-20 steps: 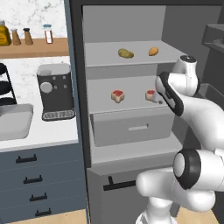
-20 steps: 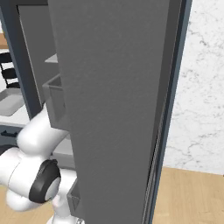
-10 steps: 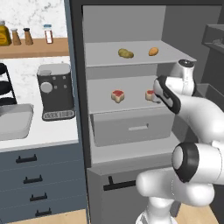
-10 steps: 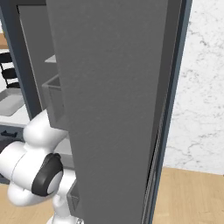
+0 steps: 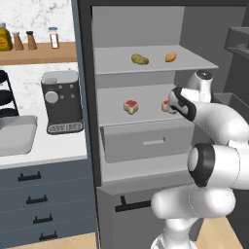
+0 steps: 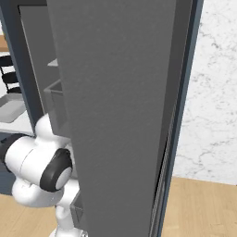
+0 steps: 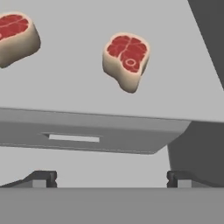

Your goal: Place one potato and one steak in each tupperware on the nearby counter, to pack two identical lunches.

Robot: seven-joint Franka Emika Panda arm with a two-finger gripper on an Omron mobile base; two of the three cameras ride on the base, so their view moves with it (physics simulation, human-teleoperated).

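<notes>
Steak (image 7: pixel 127 59) lies flat, cut face up, long axis probably toward the end effector (image 7: pixel 111 177), wide open, empty; potatoes (image 5: pixel 140 59) on upper shelf (image 5: pixel 194 61).

The left base view looks forward and down from behind the arm's left side into the open fridge (image 5: pixel 146 97), taking in the counter (image 5: pixel 44 151) just left of it. The right base view, from behind the arm's right, faces the fridge door (image 6: pixel 120 115) close up, its grey panel blocking most of the interior. The hand view sits close above the fridge's middle shelf (image 7: pixel 78 92), looking down at two steaks (image 7: pixel 126 59) that the left base view also shows.
</notes>
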